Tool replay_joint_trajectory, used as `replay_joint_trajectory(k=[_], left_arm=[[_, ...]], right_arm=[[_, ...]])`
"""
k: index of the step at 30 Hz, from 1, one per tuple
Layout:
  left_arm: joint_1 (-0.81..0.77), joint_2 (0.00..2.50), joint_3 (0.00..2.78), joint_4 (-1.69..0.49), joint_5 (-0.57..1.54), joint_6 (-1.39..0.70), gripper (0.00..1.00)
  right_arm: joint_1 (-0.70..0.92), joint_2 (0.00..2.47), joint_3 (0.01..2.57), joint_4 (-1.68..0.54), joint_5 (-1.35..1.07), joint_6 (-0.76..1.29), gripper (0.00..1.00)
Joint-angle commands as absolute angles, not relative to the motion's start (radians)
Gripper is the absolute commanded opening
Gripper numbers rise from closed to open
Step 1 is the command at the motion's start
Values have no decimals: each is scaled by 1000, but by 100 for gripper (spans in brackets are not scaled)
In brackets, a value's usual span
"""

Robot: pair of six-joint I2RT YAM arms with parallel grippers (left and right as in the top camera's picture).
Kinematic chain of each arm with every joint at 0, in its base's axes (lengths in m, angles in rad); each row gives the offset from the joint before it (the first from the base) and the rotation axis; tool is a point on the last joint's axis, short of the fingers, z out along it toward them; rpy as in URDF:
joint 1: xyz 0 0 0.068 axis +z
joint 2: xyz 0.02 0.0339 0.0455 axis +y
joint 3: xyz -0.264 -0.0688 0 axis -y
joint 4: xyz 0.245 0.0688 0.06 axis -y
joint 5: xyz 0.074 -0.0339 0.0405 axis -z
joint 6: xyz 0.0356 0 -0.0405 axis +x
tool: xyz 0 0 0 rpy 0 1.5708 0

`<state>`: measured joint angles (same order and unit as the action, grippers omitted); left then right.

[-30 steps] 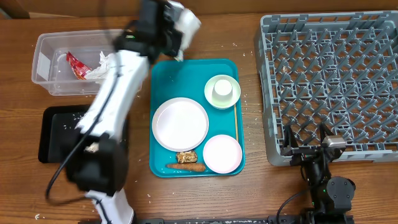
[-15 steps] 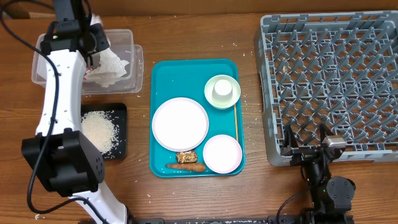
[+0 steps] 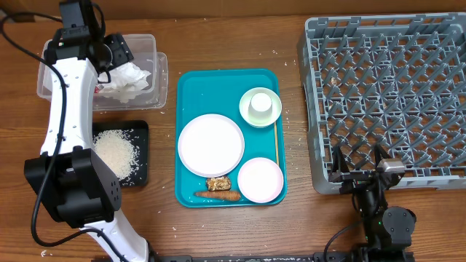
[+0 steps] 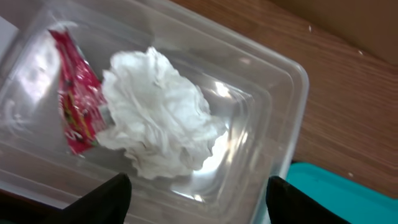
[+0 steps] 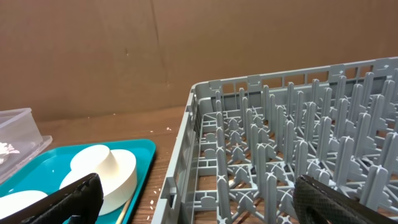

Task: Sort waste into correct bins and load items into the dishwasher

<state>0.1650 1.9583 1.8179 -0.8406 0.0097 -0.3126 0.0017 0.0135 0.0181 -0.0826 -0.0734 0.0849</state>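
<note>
Clear plastic, thin and glossy, forms the rectangular tub (image 3: 156, 81) at the far left of my wooden table (image 3: 291, 225). The left gripper (image 3: 115, 52) hangs over it on its white arm. From the left wrist camera, its two dark fingers (image 4: 109, 196) stand well apart with nothing between them. Below them in the tub lies a crumpled white napkin (image 4: 158, 115), soft and ruffled. A shiny red wrapper (image 4: 78, 109), creased, lies flat just beside the napkin on its left.

Nearer me sits a shallow black tray (image 3: 142, 131) holding a loose heap of white rice (image 3: 115, 153).

At the middle is a teal tray (image 3: 191, 91) with rounded corners. On it rest three round white dishes. The large plate (image 3: 211, 145) is smooth and flat. The small bowl (image 3: 260, 106) lies toward the back with a cup (image 3: 261, 104) sitting in it. The smaller plate (image 3: 260, 179) lies toward the front. A rough brown lump (image 3: 218, 183) and a slim orange carrot (image 3: 217, 194) lie at the front edge, just beside the smaller plate. A thin wooden stick (image 3: 277, 145) lies along the tray's right side.

At the right stands the big grey plastic rack (image 3: 386, 87), a square grid of upright pegs. The right gripper (image 3: 362, 173) waits at its near edge. On the right wrist camera its fingers (image 5: 68, 199) are spread fully wide and hold nothing.
</note>
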Motion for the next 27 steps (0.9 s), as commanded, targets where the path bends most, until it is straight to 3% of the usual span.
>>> replay_joint_trajectory(k=[1,6,15,27], left_arm=[[156,1961,1815,-849,105,-322,74],[155,1929,1815,-874,192,-296,80],[112,1823,1815,-992,236,-239,80],[-126,1791,1815,-1060,131,-237,83]], right_arm=[[7,3,8,-78,-68,81,100],[7,3,8,-78,-68,81,100],[7,3,8,-78,-68,81,100],[7,3,8,-78,-68,81,100]])
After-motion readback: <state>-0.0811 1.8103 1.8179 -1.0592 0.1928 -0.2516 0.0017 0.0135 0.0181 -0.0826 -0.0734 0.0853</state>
